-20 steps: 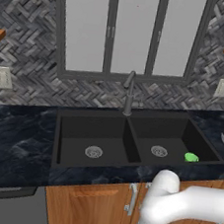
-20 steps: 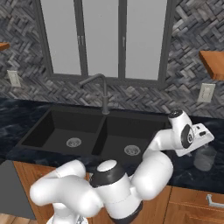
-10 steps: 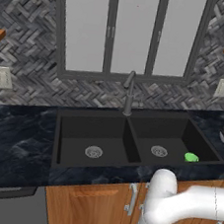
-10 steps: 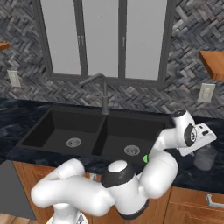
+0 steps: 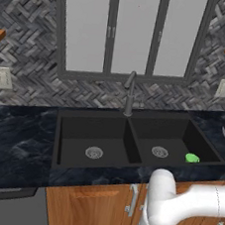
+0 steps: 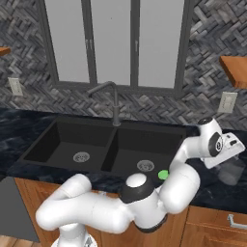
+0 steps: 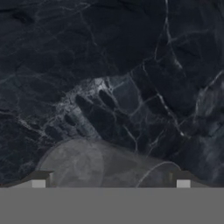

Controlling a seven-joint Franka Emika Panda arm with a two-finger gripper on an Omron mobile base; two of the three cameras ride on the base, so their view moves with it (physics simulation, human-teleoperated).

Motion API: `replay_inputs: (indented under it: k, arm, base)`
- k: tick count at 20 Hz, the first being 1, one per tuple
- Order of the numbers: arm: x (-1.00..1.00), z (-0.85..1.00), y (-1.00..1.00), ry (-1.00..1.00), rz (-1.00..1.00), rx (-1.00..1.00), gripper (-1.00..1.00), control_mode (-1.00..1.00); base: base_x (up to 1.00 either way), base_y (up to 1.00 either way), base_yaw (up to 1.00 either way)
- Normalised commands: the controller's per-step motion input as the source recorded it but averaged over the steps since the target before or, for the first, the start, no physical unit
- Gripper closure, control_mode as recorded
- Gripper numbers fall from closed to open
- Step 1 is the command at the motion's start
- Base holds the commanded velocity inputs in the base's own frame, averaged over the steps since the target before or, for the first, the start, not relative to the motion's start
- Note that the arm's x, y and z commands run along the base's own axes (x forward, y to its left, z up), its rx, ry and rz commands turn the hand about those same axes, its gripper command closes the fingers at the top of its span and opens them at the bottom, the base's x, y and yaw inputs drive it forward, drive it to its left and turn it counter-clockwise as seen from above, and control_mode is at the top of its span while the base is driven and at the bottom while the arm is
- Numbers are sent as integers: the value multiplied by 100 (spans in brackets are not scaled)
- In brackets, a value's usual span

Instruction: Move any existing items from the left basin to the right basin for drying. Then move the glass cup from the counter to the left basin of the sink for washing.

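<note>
The glass cup (image 6: 234, 170) lies on its side on the black veined counter (image 6: 217, 193) to the right of the sink. My gripper (image 6: 230, 156) hangs just above it, open. In the hand view the cup's clear rim (image 7: 105, 164) sits at the bottom, between my two finger tips (image 7: 39, 178), which stand wide apart on either side. The left basin (image 5: 76, 142) holds nothing but its silver drain. In the right basin (image 5: 173, 139) a small bright green lump (image 5: 192, 158) lies near the right wall.
The slim dark faucet (image 5: 129, 94) rises behind the sink's centre divider. A wall outlet (image 6: 226, 102) and a wooden shelf (image 6: 235, 70) are above the counter at the right. Wooden cabinets (image 5: 92, 212) run below the counter's front edge.
My hand has shifted to the right along the counter and now sits over the glass cup. The sink and the green lump have not moved.
</note>
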Motion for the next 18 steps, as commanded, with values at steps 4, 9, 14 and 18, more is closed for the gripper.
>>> replay_inputs:
  k: [4,9,14,18]
  arm:
    - [-2,-26,-8,0,2,0,100,-100]
    - [-11,-30,0,1,1,0,100,-100]
    - [-4,-18,0,0,0,0,100,-100]
    - [-10,-2,3,0,0,0,100,-100]
  base:
    - [0,0,0]
    - [0,0,0]
    - [0,0,0]
    - [0,0,0]
